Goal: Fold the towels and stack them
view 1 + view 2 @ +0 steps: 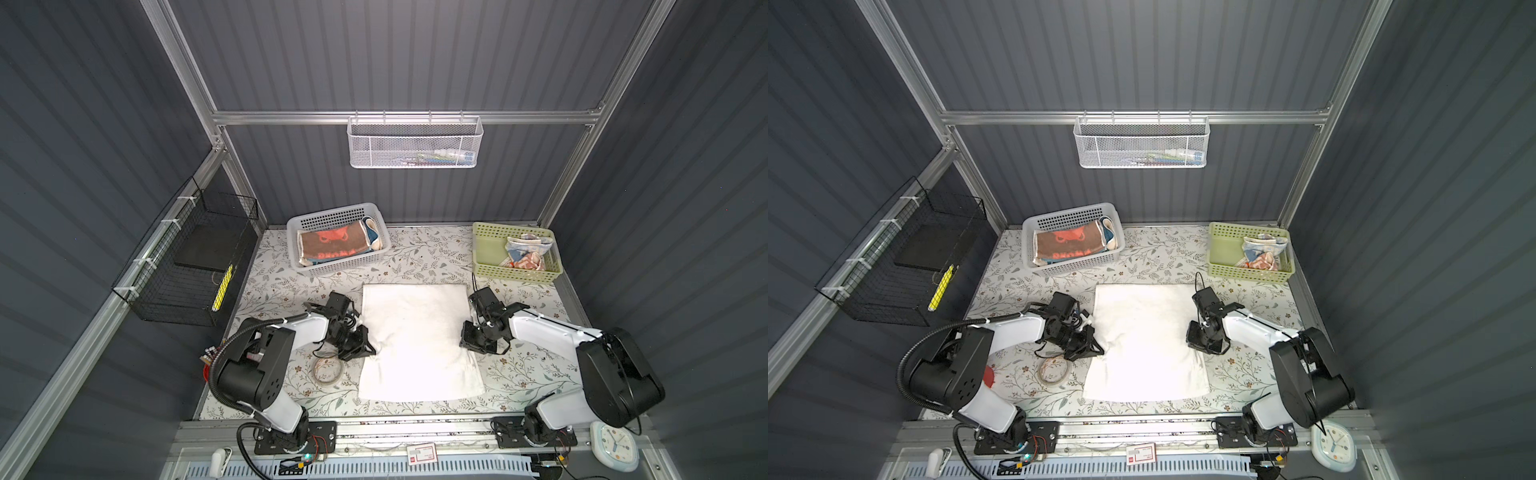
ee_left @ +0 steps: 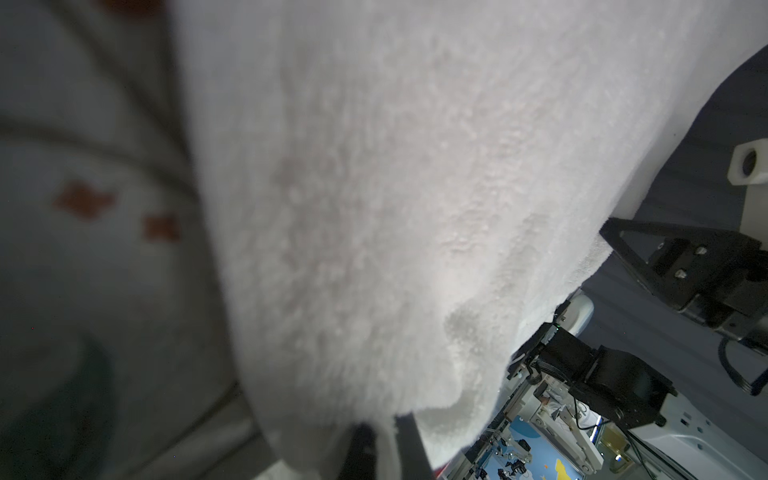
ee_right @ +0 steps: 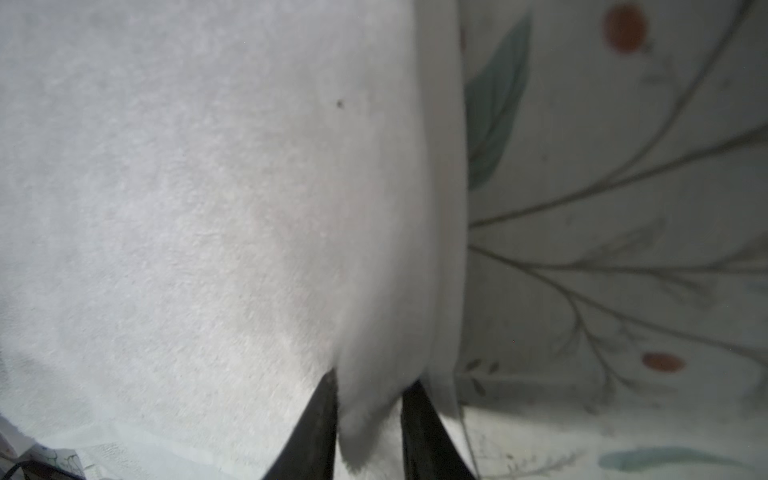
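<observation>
The left jaws are pinching shut on the left edge of the white towel [image 1: 419, 345] lying on the bench [image 1: 270, 266]; the right jaws are still part open around its right edge.

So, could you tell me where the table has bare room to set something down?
The table is bare at the back between the white basket and green basket, and front-right of the white towel. The tape roll and left arm crowd its left side.
</observation>
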`<state>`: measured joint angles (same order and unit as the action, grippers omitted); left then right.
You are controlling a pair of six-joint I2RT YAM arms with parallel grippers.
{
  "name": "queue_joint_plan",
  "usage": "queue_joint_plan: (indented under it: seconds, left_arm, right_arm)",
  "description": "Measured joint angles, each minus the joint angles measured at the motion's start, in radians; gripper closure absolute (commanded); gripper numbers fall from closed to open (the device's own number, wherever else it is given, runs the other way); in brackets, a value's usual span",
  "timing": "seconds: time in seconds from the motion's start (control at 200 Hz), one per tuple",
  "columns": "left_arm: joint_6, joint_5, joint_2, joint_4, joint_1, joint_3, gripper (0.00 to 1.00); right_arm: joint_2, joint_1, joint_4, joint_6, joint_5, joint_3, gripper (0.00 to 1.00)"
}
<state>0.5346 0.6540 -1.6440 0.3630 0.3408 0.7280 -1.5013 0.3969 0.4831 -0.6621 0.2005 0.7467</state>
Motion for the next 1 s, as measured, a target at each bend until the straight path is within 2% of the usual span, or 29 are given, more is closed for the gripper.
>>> queue_joint_plan:
  seconds: [0.2,0.275,0.34,0.5,0.595,0.66,0.84,1.001]
  left_arm:
    - [-0.082,-0.019,-0.123,0.056,-0.081,0.168,1.00]
    - [-0.098,-0.044,-0.135,0.066,-0.089,0.198,1.00]
    - [-0.103,-0.059,-0.134,0.072,-0.092,0.203,1.00]
    - [-0.105,-0.071,-0.120,0.078,-0.092,0.196,1.00]
    - [-0.105,-0.079,-0.097,0.081,-0.092,0.172,1.00]
    - [-0.105,-0.079,-0.081,0.084,-0.092,0.154,1.00]
    - [-0.101,-0.077,-0.060,0.077,-0.084,0.122,1.00]
    - [-0.086,-0.071,-0.039,0.051,-0.078,0.090,1.00]
  right_arm:
    - [-0.141,-0.055,0.032,0.080,-0.006,0.204,0.56]
    - [-0.136,-0.056,0.050,0.102,-0.006,0.255,0.56]
    - [-0.108,-0.056,0.061,0.108,-0.002,0.263,0.61]
    - [0.023,-0.055,0.080,0.070,0.040,0.167,0.68]
    - [0.098,-0.051,0.090,0.027,0.060,0.070,0.67]
    - [0.134,-0.048,0.097,-0.002,0.067,0.012,0.62]
    - [0.157,-0.047,0.105,-0.047,0.090,-0.061,0.62]
    - [0.143,-0.047,0.077,-0.060,0.110,-0.064,0.67]
